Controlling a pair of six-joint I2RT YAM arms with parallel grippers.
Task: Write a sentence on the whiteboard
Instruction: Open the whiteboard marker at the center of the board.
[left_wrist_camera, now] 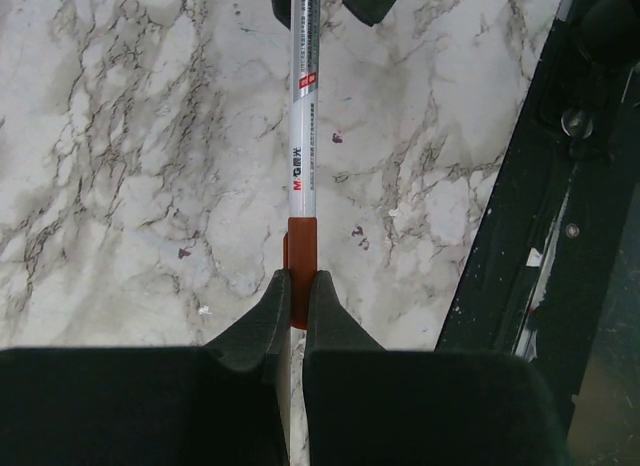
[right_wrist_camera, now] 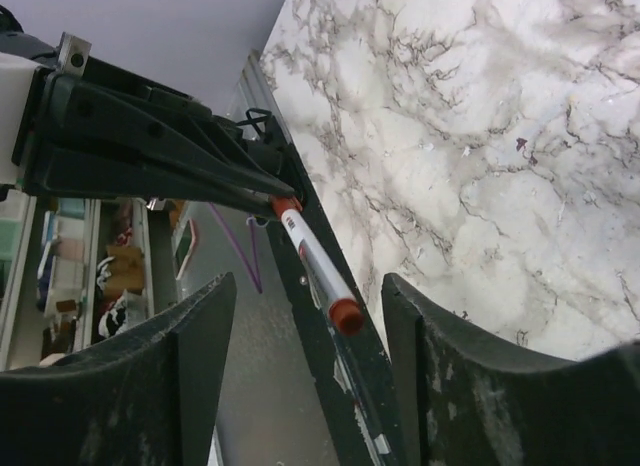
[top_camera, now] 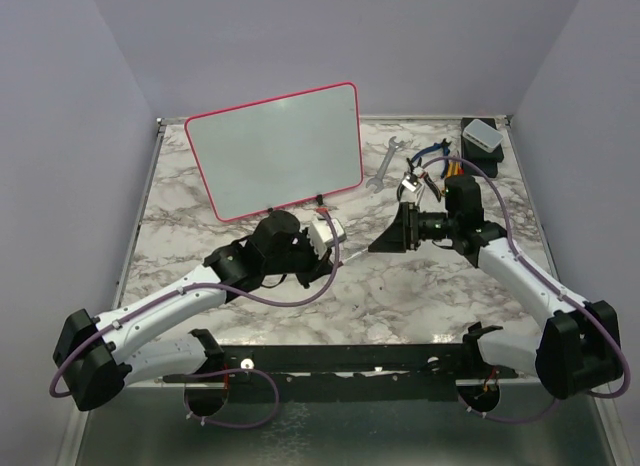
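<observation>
Marker (left_wrist_camera: pixel 305 136) in the left fingers (left_wrist_camera: pixel 255 336), one only: they are clamped together on its red band, and the white barrel runs out ahead of them over the marbled surface (left_wrist_camera: pixel 120 186). The two right fingers (right_wrist_camera: pixel 450 366) stand apart, with the marker's red-capped end in the gap between them. Beyond the left fingers stands one whiteboard (top_camera: pixel 275 151), red-framed and tilted; its face looks plain white, though any writing may be too faint to tell from above. Past the right fingers lie one wrench (top_camera: pixel 385 164), one pair of blue-handled pliers (top_camera: pixel 432 151) and one black box (top_camera: pixel 495 161).
</observation>
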